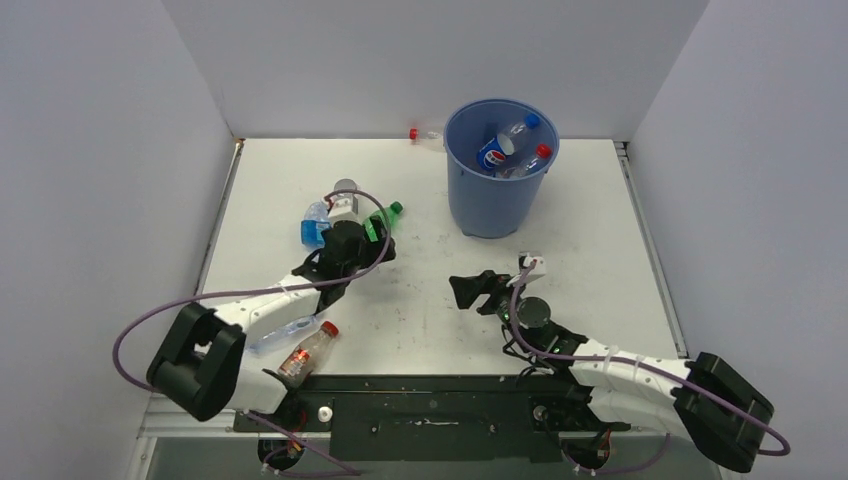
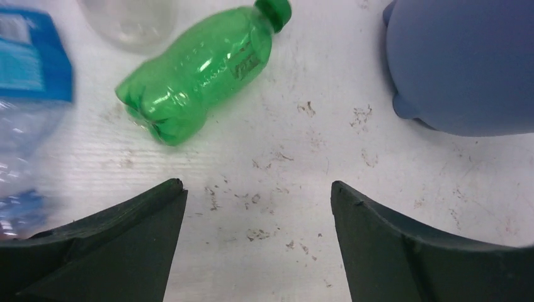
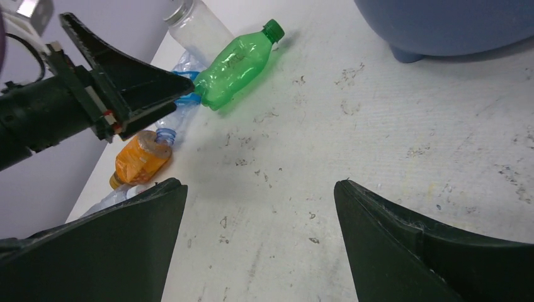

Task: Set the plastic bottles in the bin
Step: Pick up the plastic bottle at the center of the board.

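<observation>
Left end effector (image 2: 257, 184) apparently beside green bottle (image 2: 198, 69)

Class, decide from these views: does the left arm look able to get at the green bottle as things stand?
Probably yes. The left gripper stands open just short of the green bottle, with only bare table between them.

The green bottle (image 2: 201, 72) is glossy, crinkled plastic, the bin (image 1: 490, 195) smooth matt plastic, the table (image 2: 302, 163) scuffed, matt white.
</observation>
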Available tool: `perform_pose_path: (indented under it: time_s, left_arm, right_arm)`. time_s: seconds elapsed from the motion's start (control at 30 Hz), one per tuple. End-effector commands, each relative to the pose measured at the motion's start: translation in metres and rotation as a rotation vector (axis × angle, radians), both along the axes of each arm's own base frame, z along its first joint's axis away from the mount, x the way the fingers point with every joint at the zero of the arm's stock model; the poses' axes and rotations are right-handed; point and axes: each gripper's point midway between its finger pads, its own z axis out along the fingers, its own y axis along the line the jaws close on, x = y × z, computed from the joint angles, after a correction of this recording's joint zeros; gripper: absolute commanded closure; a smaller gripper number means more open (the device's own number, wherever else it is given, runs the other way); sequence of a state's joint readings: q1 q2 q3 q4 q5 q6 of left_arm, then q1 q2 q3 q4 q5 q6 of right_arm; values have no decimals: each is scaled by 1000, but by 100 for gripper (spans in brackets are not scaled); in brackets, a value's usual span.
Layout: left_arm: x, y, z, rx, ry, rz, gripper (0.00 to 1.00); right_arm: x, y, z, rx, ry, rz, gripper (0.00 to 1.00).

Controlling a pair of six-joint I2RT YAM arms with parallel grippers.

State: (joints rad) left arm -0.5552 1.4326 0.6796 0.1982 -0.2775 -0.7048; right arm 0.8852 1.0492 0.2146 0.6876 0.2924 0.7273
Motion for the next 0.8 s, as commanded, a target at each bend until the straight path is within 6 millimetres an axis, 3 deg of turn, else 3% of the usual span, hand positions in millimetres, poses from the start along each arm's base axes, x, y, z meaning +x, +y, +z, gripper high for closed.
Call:
perform_pose_path:
  time_s: [0.0, 0.1, 0.13, 0.2, 0.33, 0.77]
  left_arm:
    - [10, 26, 75, 256, -186, -60, 12]
    - [15, 27, 91, 437, -171, -174, 2]
    - [19, 24, 93, 489, -147, -219, 4]
    - [27, 20, 84, 597, -67, -300, 4]
    - [41, 19, 46, 754, 105, -401, 4]
    - [71, -6, 7, 706, 168, -406, 4]
  right_arm:
    - [-6, -21, 6, -37, -39, -40, 10]
    - [-10, -32, 4, -50, -45, -57, 10]
    - [-12, -35, 3, -55, -47, -62, 10]
    - [-14, -39, 2, -58, -45, -65, 10]
    - [-17, -42, 0, -66, -40, -61, 10]
    - [-18, -35, 8, -67, -53, -29, 10]
